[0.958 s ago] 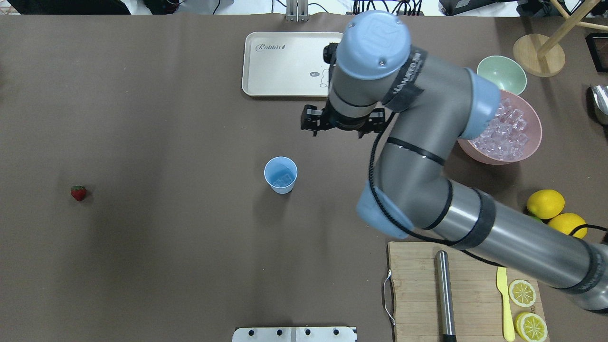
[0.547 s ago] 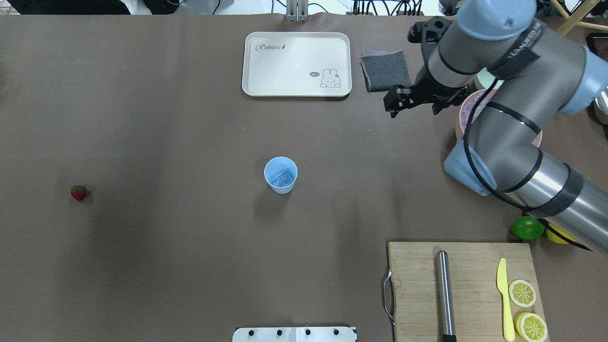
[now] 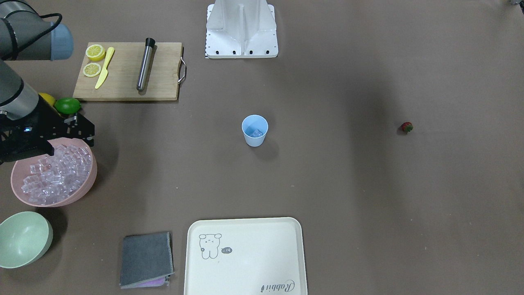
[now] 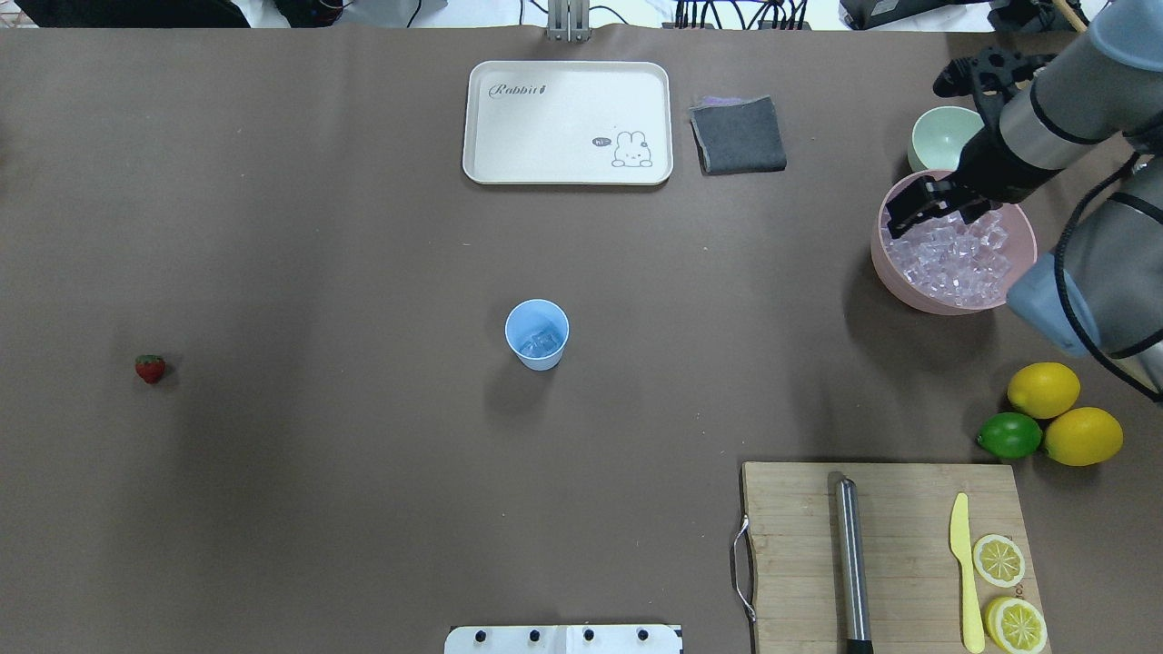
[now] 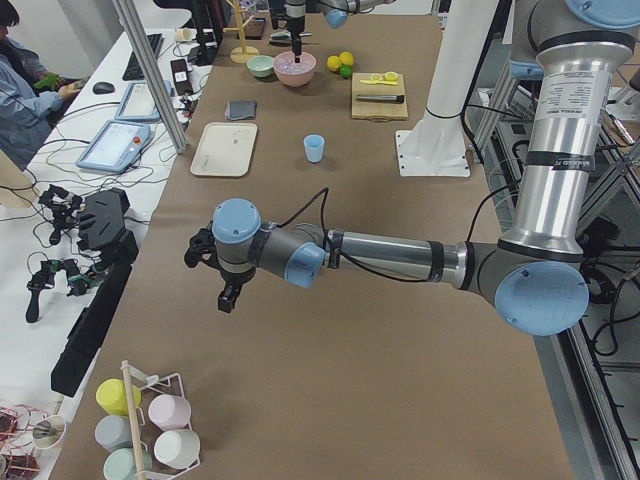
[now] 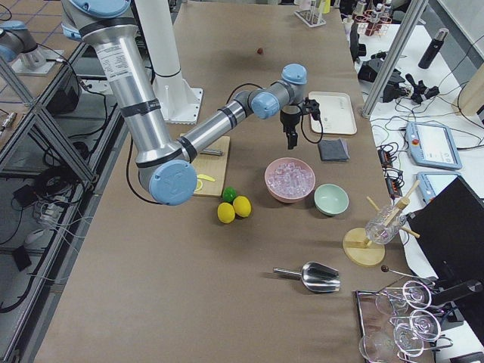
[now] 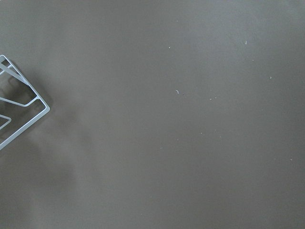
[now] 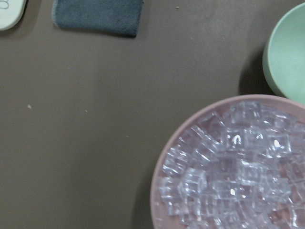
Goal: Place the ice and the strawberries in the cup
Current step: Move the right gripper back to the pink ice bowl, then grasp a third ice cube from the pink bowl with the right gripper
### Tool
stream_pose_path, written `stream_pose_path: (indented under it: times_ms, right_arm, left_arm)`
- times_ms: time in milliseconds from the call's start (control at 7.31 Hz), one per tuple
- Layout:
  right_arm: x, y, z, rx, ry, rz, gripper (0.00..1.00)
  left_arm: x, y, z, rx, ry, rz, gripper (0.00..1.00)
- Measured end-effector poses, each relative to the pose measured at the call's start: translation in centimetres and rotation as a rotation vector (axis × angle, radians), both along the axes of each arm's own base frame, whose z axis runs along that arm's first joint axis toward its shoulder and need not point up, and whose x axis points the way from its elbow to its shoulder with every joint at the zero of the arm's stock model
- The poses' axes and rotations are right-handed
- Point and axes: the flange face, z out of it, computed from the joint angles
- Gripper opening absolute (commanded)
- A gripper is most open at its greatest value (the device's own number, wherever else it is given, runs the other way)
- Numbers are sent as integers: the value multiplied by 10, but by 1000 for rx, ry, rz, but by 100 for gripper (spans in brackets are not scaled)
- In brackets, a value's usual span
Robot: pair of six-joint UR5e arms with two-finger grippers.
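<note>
The light blue cup [image 4: 537, 334] stands upright mid-table with a few ice cubes in it; it also shows in the front view [image 3: 254, 130]. The pink bowl [image 4: 945, 300] at the right holds many ice cubes [image 4: 954, 252]. My right gripper [image 4: 904, 216] hangs over the bowl's rim on the cup's side [image 3: 86, 133]; I cannot tell whether it is open or shut, and its wrist view shows no fingers, only the ice [image 8: 238, 176], both bowls, the cloth and a corner of the tray. The strawberry [image 4: 150, 368] lies alone at the far left. My left gripper [image 5: 226, 298] hovers over bare table near a white wire rack; its state cannot be told.
A cream tray [image 4: 568, 123] and a grey cloth [image 4: 738, 134] lie at the back. A pale green bowl [image 4: 945, 136] stands behind the pink one. Two lemons [image 4: 1043, 389] and a lime [image 4: 1008, 435] lie by a cutting board [image 4: 790, 554] with a metal rod, knife and lemon slices.
My right arm has swung right, from between the tray and the cup to over the pink bowl of ice. The cup and the strawberry have not moved.
</note>
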Motion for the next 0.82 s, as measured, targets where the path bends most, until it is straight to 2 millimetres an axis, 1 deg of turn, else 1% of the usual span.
stream_pose_path:
  times_ms: [137,274,410,547,684,821]
  right_arm:
    - [12,10,35,12,-5,-21,98]
    - [17,16,66,27,-7,-36,98]
    - [19,19,92,46,-15,-44,98]
    - [19,19,110,59,-21,-48,98]
    - [18,19,120,62,-22,-48,98]
    - [18,18,125,62,-21,-49,97]
  left_arm:
    - [0,0,0,0,0,0,98]
    - [0,0,0,1,0,0,98]
    - [0,0,-1,2,0,1,98]
    - [0,0,-1,3,0,1,98]
    - [0,0,-1,3,0,2,98]
    - [0,0,-1,4,0,2,98]
